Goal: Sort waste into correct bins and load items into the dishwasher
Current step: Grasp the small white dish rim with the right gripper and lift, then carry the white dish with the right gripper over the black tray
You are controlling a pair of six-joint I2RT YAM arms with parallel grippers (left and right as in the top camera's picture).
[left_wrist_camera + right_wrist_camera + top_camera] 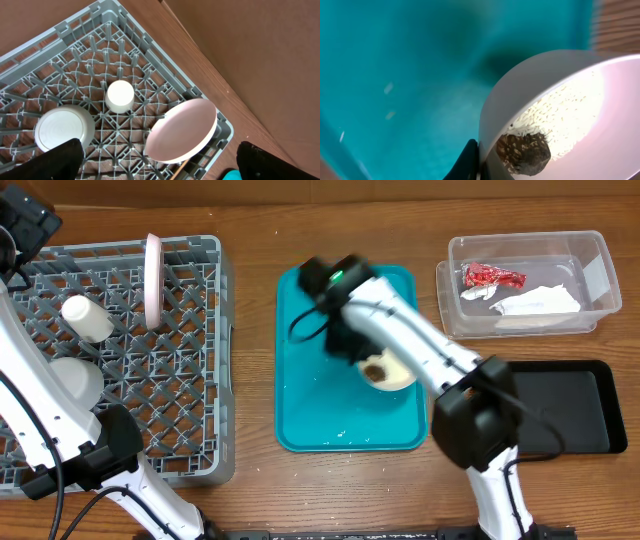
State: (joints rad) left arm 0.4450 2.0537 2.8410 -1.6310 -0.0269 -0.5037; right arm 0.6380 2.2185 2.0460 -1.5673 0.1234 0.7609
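Note:
A white bowl (390, 370) with rice and a brown food lump (525, 152) is held above the teal tray (300, 415). My right gripper (352, 345) is shut on the bowl's left rim (492, 115), with one finger outside the wall and one inside (480, 167). The grey dish rack (150, 435) on the left holds an upright pink plate (153, 280), a white cup (88, 318) and an upturned white bowl (72, 380). My left gripper (165, 165) is open and empty, high above the rack's far end, over the pink plate (182, 130).
A clear bin (592, 255) at the back right holds a red wrapper (492, 276) and white paper (540, 302). A black tray (580, 415) lies in front of it. The wooden table's far edge shows in the left wrist view (240, 90).

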